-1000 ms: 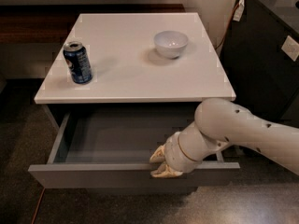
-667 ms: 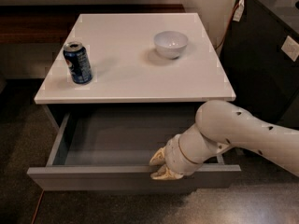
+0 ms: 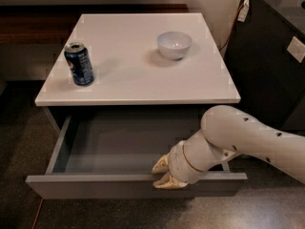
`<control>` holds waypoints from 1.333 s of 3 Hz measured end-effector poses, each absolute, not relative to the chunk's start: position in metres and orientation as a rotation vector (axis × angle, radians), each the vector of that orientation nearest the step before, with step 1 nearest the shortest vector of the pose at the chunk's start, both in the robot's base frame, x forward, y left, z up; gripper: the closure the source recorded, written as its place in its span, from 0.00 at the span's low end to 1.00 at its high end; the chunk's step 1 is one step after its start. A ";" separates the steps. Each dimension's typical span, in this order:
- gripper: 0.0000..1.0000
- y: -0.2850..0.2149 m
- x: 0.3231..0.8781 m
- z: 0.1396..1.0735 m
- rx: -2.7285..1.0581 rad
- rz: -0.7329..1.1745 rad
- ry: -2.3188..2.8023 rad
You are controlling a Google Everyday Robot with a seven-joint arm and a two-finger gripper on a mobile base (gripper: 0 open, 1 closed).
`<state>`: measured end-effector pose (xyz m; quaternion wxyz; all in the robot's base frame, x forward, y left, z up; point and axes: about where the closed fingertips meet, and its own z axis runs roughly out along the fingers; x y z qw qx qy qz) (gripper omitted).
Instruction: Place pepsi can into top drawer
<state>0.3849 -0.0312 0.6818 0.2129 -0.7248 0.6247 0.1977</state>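
The white-topped cabinet [image 3: 138, 80] has its top drawer [image 3: 95, 187] pulled out, and only the grey floor shows inside. The gripper [image 3: 164, 174] sits at the drawer's front edge, right of the middle. I cannot tell if it is open or closed. The white bowl [image 3: 174, 44] sits on top, towards the back right. The pepsi can [image 3: 79, 64] stands upright on top near the left edge, well apart from the bowl.

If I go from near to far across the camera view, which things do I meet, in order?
Gripper, at the front wall of the open top drawer → pepsi can → white bowl, the farthest.
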 end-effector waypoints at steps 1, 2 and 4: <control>1.00 -0.031 0.385 0.682 -2.012 0.549 1.734; 1.00 -0.031 0.380 0.682 -2.013 0.562 1.734; 1.00 -0.031 0.380 0.682 -2.013 0.562 1.734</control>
